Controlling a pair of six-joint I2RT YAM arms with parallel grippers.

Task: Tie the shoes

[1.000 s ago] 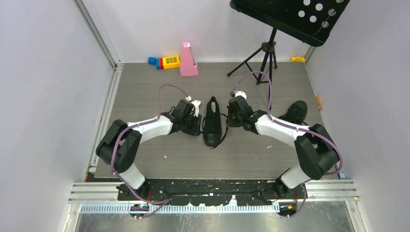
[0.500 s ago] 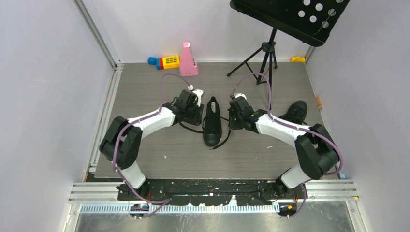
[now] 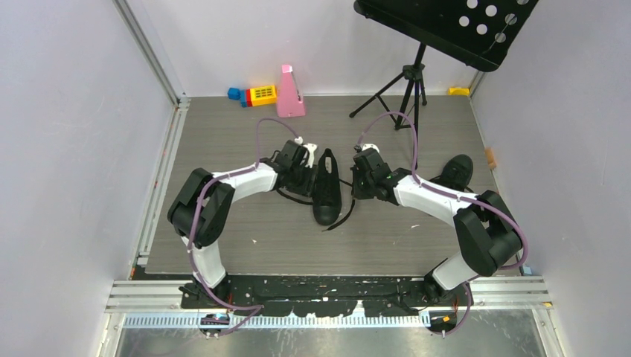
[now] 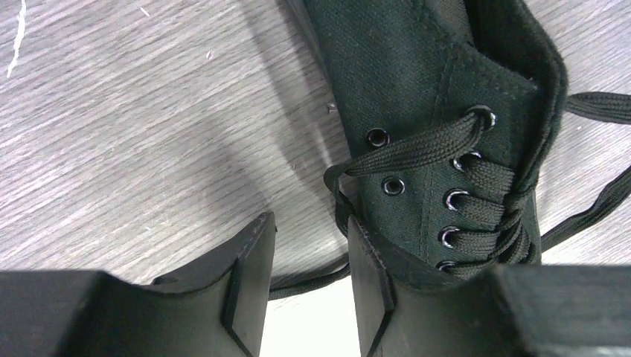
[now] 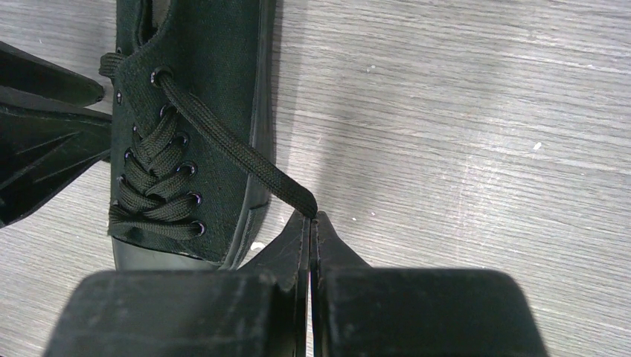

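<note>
A black canvas sneaker (image 3: 325,187) lies mid-table, toe toward the arms. It also shows in the left wrist view (image 4: 439,111) and the right wrist view (image 5: 193,111). My left gripper (image 3: 308,172) (image 4: 309,238) is open at the shoe's left side, its right finger (image 4: 372,275) against the canvas, a loose lace (image 4: 312,277) running between the fingers. My right gripper (image 3: 358,184) (image 5: 311,217) is shut on the right lace (image 5: 238,152), which runs taut from the top eyelet to the fingertips. A second black sneaker (image 3: 455,172) lies at the right, partly behind my right arm.
A black tripod music stand (image 3: 408,82) stands at the back right. A pink metronome (image 3: 289,92) and coloured toy blocks (image 3: 253,95) sit at the back. A small yellow object (image 3: 459,91) is in the back right corner. Walls enclose three sides.
My left gripper has moved right and a little back, up against the shoe's left side. My right gripper has stayed shut beside the shoe.
</note>
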